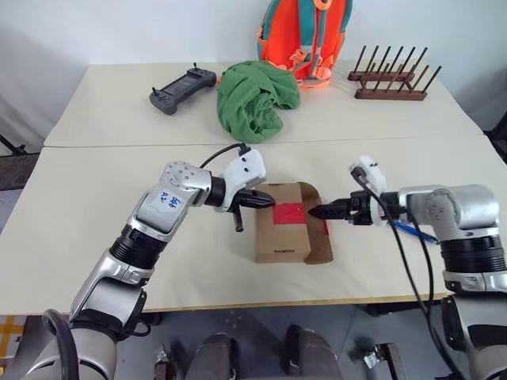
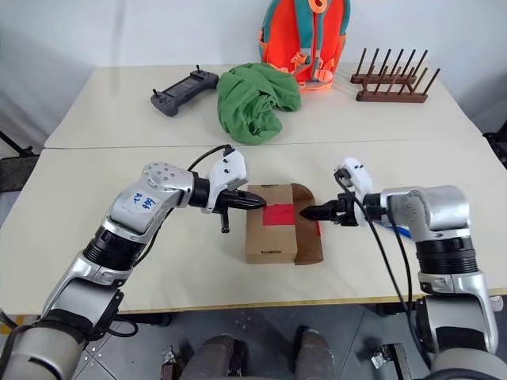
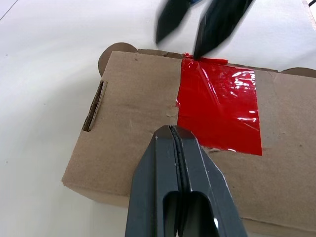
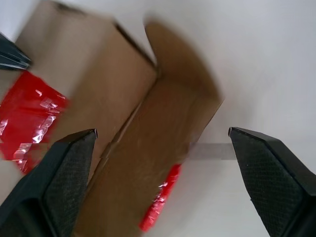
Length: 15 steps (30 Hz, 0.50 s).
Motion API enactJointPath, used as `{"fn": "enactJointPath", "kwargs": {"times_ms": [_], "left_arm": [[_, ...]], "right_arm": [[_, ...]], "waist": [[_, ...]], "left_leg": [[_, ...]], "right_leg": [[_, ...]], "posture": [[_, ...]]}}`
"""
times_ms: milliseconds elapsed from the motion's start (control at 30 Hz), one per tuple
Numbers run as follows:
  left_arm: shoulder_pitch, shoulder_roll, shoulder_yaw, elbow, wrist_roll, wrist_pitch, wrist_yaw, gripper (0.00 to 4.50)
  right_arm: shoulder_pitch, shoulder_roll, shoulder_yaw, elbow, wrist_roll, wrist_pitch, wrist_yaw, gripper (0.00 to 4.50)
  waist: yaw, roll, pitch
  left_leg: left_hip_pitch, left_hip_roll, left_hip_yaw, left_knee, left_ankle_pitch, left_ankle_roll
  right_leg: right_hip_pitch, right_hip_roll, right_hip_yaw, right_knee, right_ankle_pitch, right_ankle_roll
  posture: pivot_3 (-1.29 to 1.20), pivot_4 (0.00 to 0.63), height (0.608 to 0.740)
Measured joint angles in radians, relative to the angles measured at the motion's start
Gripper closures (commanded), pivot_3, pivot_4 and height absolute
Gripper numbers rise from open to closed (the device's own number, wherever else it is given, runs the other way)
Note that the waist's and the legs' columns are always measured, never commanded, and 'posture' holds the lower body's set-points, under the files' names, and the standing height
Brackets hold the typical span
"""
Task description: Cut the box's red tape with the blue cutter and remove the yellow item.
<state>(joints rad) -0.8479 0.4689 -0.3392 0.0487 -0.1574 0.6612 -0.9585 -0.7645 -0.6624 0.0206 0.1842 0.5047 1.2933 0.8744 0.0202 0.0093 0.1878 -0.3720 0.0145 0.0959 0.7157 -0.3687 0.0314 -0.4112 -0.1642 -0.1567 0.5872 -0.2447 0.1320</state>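
The brown box (image 1: 281, 237) lies on the near table, and the red tape (image 1: 289, 212) crosses its top. Its right flap (image 1: 318, 237) hangs open, with torn red tape on it. My left gripper (image 1: 264, 203) is shut and empty, its tip just above the box's left top edge; the left wrist view shows its closed fingers (image 3: 172, 148) short of the tape (image 3: 219, 111). My right gripper (image 1: 321, 211) is open at the tape's right edge, and the flap (image 4: 163, 148) lies between its fingers. The blue cutter (image 1: 412, 231) lies on the table, partly hidden behind my right forearm. The yellow item is hidden.
On the far table are a green cloth (image 1: 253, 99), a dark grey controller (image 1: 182, 87), an orange backpack (image 1: 305, 32) and a wooden rack (image 1: 392, 79). A seam (image 1: 119, 144) runs between the two tables.
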Motion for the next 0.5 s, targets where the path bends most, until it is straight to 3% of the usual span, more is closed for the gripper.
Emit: {"fn": "enactJointPath", "kwargs": {"times_ms": [267,500], "left_arm": [[0.004,0.014,0.003,-0.010,0.004,0.011,-0.003,4.50],[0.008,0.016,0.001,-0.036,0.004,0.028,-0.005,4.50]], "right_arm": [[-0.063,0.032,0.013,0.140,0.009,0.004,0.054,0.04],[-0.031,0.061,0.004,0.071,0.079,0.110,0.069,0.04]], "waist": [[-0.013,0.000,0.000],[-0.022,0.000,0.000]], "left_leg": [[0.002,0.000,0.000,0.000,0.000,0.000],[0.001,0.000,-0.001,-0.001,0.000,-0.001]], "right_leg": [[0.000,0.000,0.000,0.002,0.000,0.000],[0.000,0.000,-0.001,0.003,0.000,0.000]], "posture": [[0.00,0.150,0.740],[0.00,0.150,0.740]]}}
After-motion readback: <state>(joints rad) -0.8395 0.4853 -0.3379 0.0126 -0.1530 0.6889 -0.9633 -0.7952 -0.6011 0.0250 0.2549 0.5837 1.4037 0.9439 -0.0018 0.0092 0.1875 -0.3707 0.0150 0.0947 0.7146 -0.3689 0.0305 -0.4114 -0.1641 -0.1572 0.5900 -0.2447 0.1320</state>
